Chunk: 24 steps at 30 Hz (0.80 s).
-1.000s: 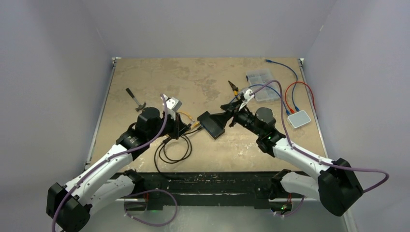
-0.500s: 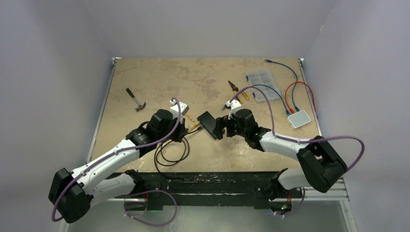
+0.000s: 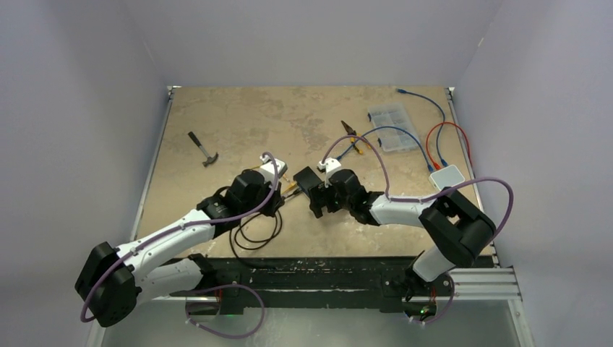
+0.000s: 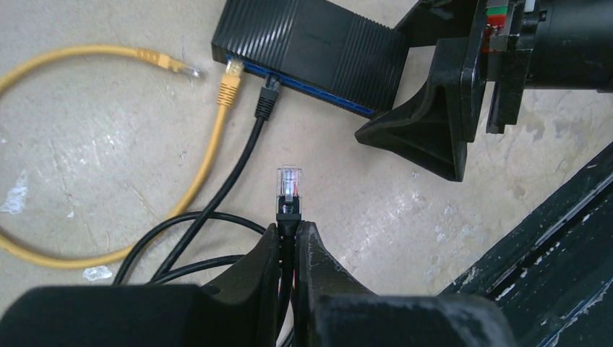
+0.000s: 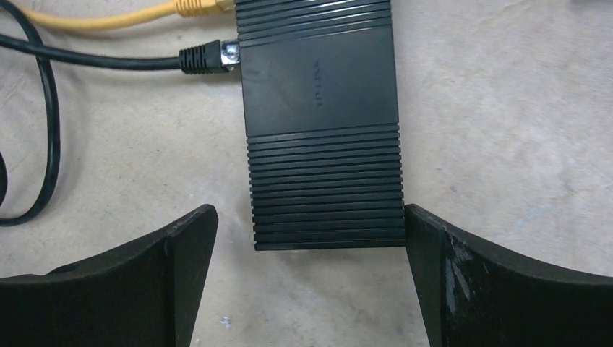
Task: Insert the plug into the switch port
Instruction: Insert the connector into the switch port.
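While my left pincer [image 4: 288, 233] is clamped on the black boot behind it, the clear plug [image 4: 288, 181] juts out ahead of the fingertips. The slack of its cable lies coiled on the counter [image 3: 217, 116], nearer to me.

Key relation: the switch [image 4: 311, 47] lies straight beyond the plug, well apart from it. The plug's long axis points at the blue port face [image 4: 318, 94], but that face runs skewed to the axis, not square. A black cable [image 4: 264, 101] and a yellow cable [image 4: 229, 85] are already seated at the left end. The free ports sit to the right of them. My judgement: the left arm carries the plug, so it must shift right, square up, then advance.

My right pincer [image 5: 311, 217] is spread open, one finger on either side of the switch's short end. Whether the right-hand finger touches the casing, I cannot tell.

Against half a second ago: the right wrist has swung left and drawn in behind the switch. The left wrist has come right, so the two now sit closer together.
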Tool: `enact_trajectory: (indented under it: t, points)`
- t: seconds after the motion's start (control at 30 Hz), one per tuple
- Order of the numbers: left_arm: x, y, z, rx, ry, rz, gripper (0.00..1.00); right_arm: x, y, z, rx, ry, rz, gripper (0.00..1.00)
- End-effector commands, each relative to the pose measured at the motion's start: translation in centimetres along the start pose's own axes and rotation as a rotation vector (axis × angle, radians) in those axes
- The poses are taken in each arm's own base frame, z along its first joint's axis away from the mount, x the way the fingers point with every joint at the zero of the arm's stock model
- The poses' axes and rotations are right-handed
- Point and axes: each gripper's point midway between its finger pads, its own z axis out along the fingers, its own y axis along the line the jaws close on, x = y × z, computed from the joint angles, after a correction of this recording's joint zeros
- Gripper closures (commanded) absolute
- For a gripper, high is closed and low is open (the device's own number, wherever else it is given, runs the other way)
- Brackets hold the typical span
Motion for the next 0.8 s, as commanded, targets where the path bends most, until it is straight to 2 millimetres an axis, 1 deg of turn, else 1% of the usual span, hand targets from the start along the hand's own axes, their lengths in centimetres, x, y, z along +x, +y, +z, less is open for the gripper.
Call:
enact_trajectory:
  t: [0.0, 0.07, 0.23, 0.5, 0.67, 0.77]
  points:
    - [0.2, -0.6, 0.8, 0.023, -0.032, -0.008, 1.00, -1.3, 1.7, 0.7, 0.006, -0.029, -0.046, 0.02]
    - [0.6, -0.5, 0.9, 0.019, -0.025, -0.006, 1.00, -1.0, 1.7, 0.7, 0.018, -0.025, -0.046, 0.02]
    - [1.2, -0.4, 1.0, 0.017, -0.028, -0.008, 1.00, -1.1, 1.0, 0.7, 0.075, -0.036, -0.030, 0.07]
    - [2.3, -0.7, 1.5, 0.032, -0.007, 0.004, 1.00, -0.6, 0.8, 1.5, 0.107, -0.027, -0.047, 0.08]
    - [2.7, -0.7, 1.5, 0.035, -0.001, 0.007, 1.00, -0.4, 1.7, 1.5, 0.078, -0.022, -0.069, 0.19]
    - [2.8, -0.9, 1.7, 0.042, -0.001, 0.014, 1.00, -0.5, 2.5, 1.2, 0.056, -0.022, -0.083, 0.32]
